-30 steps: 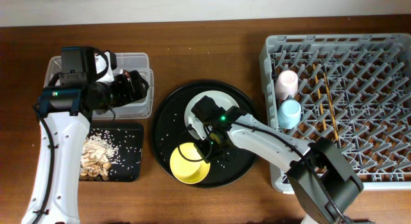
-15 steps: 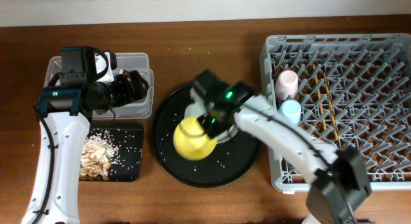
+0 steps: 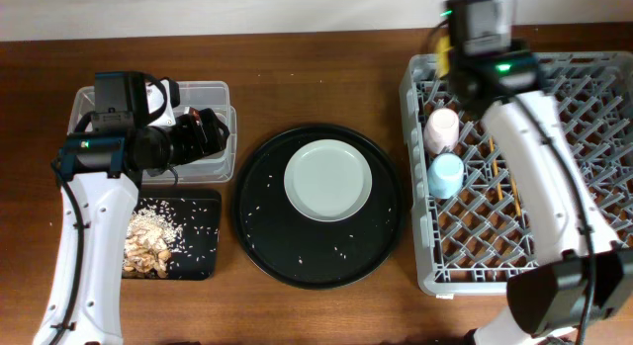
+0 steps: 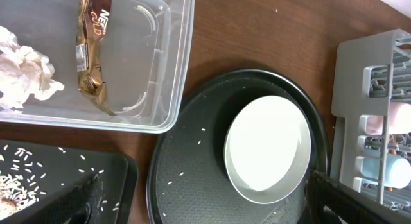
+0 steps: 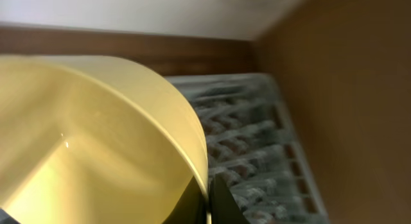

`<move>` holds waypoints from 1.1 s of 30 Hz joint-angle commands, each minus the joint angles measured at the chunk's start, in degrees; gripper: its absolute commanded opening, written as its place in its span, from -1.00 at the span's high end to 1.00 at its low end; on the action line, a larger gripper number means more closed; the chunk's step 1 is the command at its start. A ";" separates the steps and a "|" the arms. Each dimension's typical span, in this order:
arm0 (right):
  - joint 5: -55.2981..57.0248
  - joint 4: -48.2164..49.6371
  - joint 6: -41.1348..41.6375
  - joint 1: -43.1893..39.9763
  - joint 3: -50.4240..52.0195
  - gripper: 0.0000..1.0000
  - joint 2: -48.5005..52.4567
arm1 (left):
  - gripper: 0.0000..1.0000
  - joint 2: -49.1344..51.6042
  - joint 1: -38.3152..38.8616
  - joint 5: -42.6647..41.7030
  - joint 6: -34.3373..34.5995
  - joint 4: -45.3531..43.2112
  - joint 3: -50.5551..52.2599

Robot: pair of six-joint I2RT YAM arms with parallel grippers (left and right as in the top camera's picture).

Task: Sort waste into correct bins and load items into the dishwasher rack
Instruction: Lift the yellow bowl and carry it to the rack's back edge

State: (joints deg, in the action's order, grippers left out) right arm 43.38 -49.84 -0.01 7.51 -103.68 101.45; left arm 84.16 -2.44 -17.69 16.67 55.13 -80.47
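yellow bowl [image 5: 83, 140] has left the round black tray [image 3: 259, 241]; your right gripper [image 5: 207, 201] now clamps its rim above the back-left corner of the dishwasher rack [image 3: 593, 187], probably for seating among the pegs. left gripper [image 4: 212, 201] hangs spread, empty, by the clear tub [image 4: 173, 89].

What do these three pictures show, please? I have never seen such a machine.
These are two robot arms at a wooden table. One picture looks down from above; the other two come from a camera on each wrist. The left gripper, open, hangs over the clear tub, which holds a tissue and a snack wrapper. Beside the tub, a black tray holds food scraps. In the middle a pale plate lies on a round black tray. At the right, the grey rack holds a pink cup, a blue cup and chopsticks. The right gripper holds a yellow bowl by its rim, near the rack.
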 commanded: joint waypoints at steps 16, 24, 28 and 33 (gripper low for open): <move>12.92 10.91 -1.29 -17.00 -0.74 0.92 13.57 | -0.99 0.35 -0.20 0.13 -0.48 0.07 0.28; 13.86 9.57 -2.95 -15.63 -0.52 0.92 19.21 | -0.99 0.35 -0.20 0.15 -0.50 0.07 0.28; 12.15 8.39 -2.95 -13.29 -0.37 0.92 19.23 | -0.99 0.35 -0.20 0.13 -0.48 0.07 0.28; 12.13 6.29 -2.93 -10.12 -0.37 0.92 19.23 | -0.99 0.35 -0.20 0.15 -0.48 0.07 0.28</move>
State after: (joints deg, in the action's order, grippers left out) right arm 55.31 -42.41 -3.16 -4.82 -103.72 120.29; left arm 84.16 -2.44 -17.72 16.67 55.13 -80.47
